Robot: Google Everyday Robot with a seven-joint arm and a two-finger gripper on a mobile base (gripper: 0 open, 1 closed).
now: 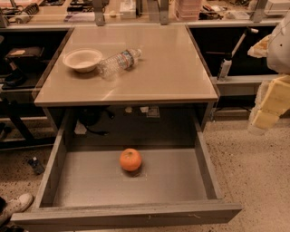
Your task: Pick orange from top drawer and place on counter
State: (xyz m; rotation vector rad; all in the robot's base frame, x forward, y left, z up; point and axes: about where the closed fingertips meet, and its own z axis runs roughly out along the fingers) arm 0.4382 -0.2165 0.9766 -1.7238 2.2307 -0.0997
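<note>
The orange point(130, 159) lies on the flat grey floor of the open top drawer point(59, 154), near its middle and a little toward the back. The drawer is pulled out below the tan glossy counter point(167, 68). My gripper point(264, 115) hangs at the right edge of the camera view, over the speckled floor. It is to the right of the drawer and well apart from the orange, and it holds nothing that I can see.
A white bowl point(82, 59) and a clear plastic bottle point(118, 62) lying on its side sit on the counter's back left. A cluttered bench point(136, 9) runs behind. A white shoe point(16, 204) shows at bottom left. A pole point(231, 54) leans at the right.
</note>
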